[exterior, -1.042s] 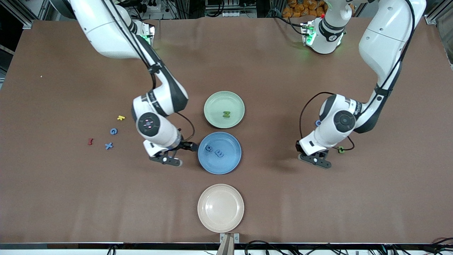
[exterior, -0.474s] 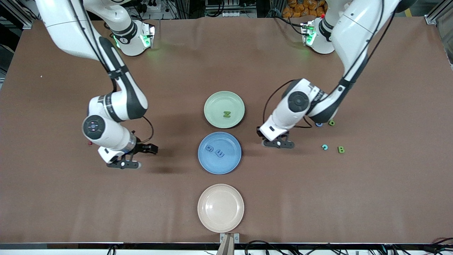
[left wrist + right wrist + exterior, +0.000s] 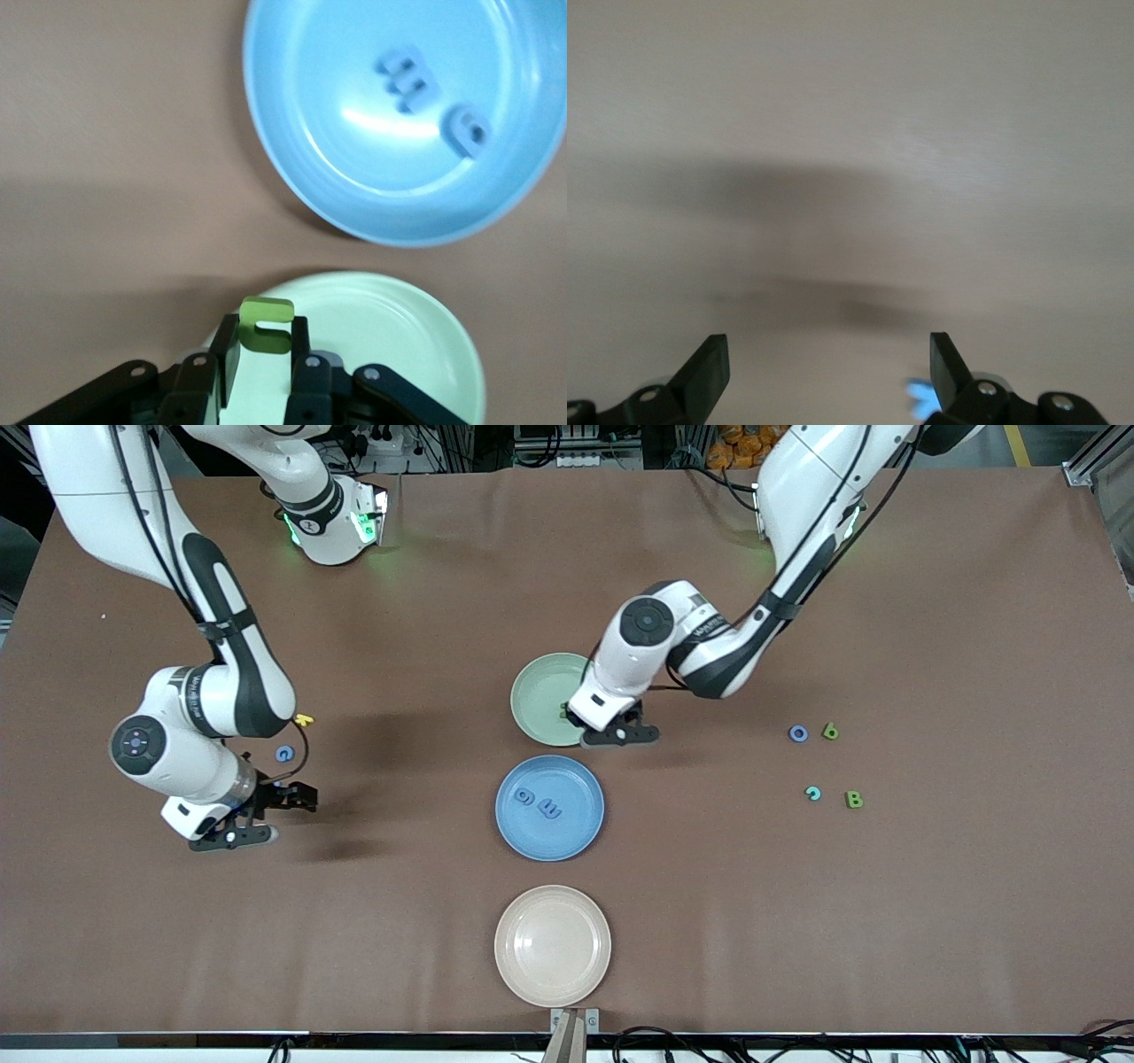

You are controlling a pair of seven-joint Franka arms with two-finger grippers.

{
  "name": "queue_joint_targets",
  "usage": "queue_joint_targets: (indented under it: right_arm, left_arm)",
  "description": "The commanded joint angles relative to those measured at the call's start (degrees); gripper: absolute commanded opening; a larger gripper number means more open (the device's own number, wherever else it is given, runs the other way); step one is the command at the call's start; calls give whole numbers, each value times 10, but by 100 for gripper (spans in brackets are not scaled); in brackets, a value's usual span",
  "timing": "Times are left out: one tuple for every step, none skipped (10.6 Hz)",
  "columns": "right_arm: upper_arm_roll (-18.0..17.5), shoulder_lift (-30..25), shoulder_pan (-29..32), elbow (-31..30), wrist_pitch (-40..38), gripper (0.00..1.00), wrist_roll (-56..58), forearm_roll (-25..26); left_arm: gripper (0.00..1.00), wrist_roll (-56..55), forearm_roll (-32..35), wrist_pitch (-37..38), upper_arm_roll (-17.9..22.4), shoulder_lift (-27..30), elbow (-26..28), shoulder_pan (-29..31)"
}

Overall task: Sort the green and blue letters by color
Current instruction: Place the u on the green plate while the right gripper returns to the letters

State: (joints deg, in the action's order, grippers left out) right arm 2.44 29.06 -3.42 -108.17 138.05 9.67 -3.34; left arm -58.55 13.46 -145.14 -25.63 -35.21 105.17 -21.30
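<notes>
My left gripper [image 3: 611,722] hangs over the rim of the green plate [image 3: 539,689], shut on a leaf-green letter [image 3: 266,324]. In that plate lies a green N [image 3: 563,710], half hidden by the hand. The blue plate [image 3: 578,825] holds a blue g [image 3: 523,797] and a blue E [image 3: 551,809], which also show in the left wrist view as g [image 3: 466,131] and E [image 3: 405,80]. Toward its own end of the table my right gripper [image 3: 279,802] is low and open. A blue piece [image 3: 917,395] lies by one finger. A blue G [image 3: 283,754] sits close by.
A green b [image 3: 830,732], a green B [image 3: 854,799], a bluish ring letter [image 3: 798,732] and a teal c [image 3: 812,793] lie toward the left arm's end. A yellow letter [image 3: 304,719] lies near the G. A beige plate [image 3: 552,945] sits nearest the front camera.
The left arm carried the green letter from its end of the table to over the green plate. The right arm swung from beside the blue plate to the loose letters, still open.
</notes>
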Motion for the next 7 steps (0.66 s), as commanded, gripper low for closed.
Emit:
queue_joint_targets:
  right_arm:
    - [5,-17,30,-40,28,100,83,5]
    - [5,-17,36,-51,42,100,99,5]
    - [5,-17,43,-69,75,100,109,6]
    - [5,-16,45,-83,92,100,111,6]
    - [5,-17,46,-97,101,100,112,6]
    - [5,-17,46,-110,117,100,112,9]
    - [5,-13,53,-121,142,100,112,13]
  left_arm:
    - [0,-97,9,11,8,-21,-39,-57]
    - [8,-120,10,11,9,-31,-43,-75]
    - [26,-129,10,11,21,-32,-43,-90]
    - [52,-132,10,11,33,-33,-42,-105]
    - [93,-140,10,11,42,-33,-42,-115]
    - [100,-144,10,11,47,-33,-42,-123]
    - [100,-145,10,11,51,-31,-42,-124]
